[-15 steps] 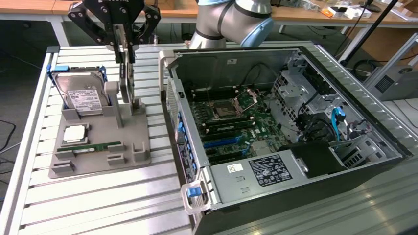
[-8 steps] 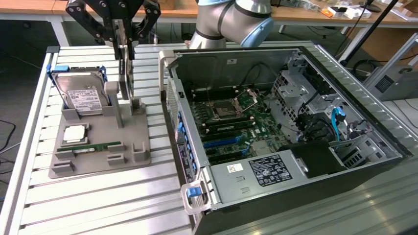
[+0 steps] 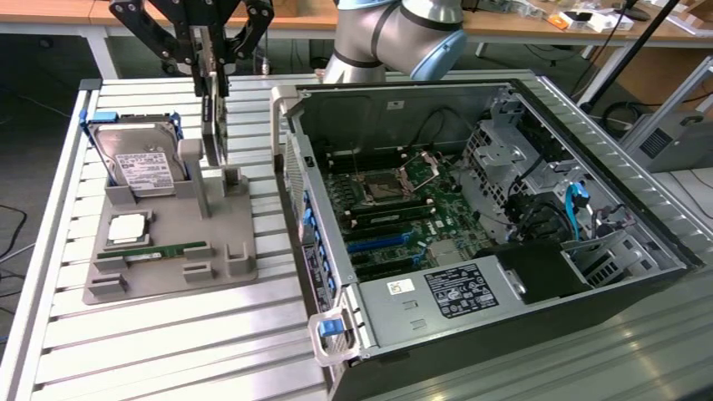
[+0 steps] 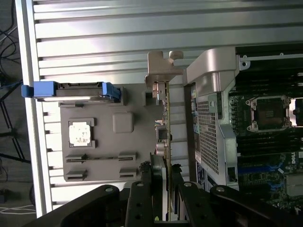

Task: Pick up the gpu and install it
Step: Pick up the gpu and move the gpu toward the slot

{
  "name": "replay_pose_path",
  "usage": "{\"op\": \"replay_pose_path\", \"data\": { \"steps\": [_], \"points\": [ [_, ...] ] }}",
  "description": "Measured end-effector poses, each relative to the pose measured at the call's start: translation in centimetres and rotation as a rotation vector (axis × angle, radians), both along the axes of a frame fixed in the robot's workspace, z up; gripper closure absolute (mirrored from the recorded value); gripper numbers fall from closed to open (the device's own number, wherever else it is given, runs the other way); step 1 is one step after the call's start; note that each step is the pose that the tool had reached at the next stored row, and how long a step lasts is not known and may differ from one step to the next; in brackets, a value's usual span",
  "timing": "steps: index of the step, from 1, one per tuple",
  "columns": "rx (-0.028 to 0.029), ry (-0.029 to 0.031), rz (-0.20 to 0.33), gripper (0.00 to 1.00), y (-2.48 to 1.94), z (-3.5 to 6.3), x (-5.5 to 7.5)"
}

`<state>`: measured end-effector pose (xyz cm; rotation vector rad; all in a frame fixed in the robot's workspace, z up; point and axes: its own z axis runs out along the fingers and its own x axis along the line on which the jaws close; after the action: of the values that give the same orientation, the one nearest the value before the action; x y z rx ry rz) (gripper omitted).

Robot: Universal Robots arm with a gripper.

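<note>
black linkage fingers of the robot's gripper (image 4: 163,175) are clamped on one edge of the gpu (image 4: 165,127), a thin dark expansion card with a silvery metal bracket, seen edge-on from the wrist. in the exterior view the gripper (image 3: 213,77) holds the card (image 3: 217,125) upright over the grey moulded parts tray (image 3: 167,280), its lower edge at or just above the tray's upright stand; whether it has cleared that stand cannot be told. the pick looks made or nearly made, and the install is not yet done: the card is well apart from the blue expansion slots (image 3: 385,242) on the green motherboard inside the open, silvery-framed computer case (image 3: 292,167). a boxy silver hard drive in a blue carrier (image 3: 139,163) and a narrow green ram stick (image 3: 167,249) sit on the tray, untouched.
</note>
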<state>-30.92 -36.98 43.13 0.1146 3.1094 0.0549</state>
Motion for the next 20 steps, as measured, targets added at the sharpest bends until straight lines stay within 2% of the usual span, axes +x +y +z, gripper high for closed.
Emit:
{"op": "replay_pose_path", "data": {
  "steps": [4, 8, 14, 20],
  "points": [
    [-0.0002, 0.0004, 0.0, 0.73, -0.02, 0.02, 0.0],
    [-0.0001, 0.0001, 0.0, 0.73, -0.33, 0.01, 0.3],
    [-0.0006, 0.0007, 0.0, 0.73, -0.61, 0.01, 1.3],
    [-0.0011, 0.0013, 0.0, 0.73, -0.92, 0.01, 2.9]
  ]
}}
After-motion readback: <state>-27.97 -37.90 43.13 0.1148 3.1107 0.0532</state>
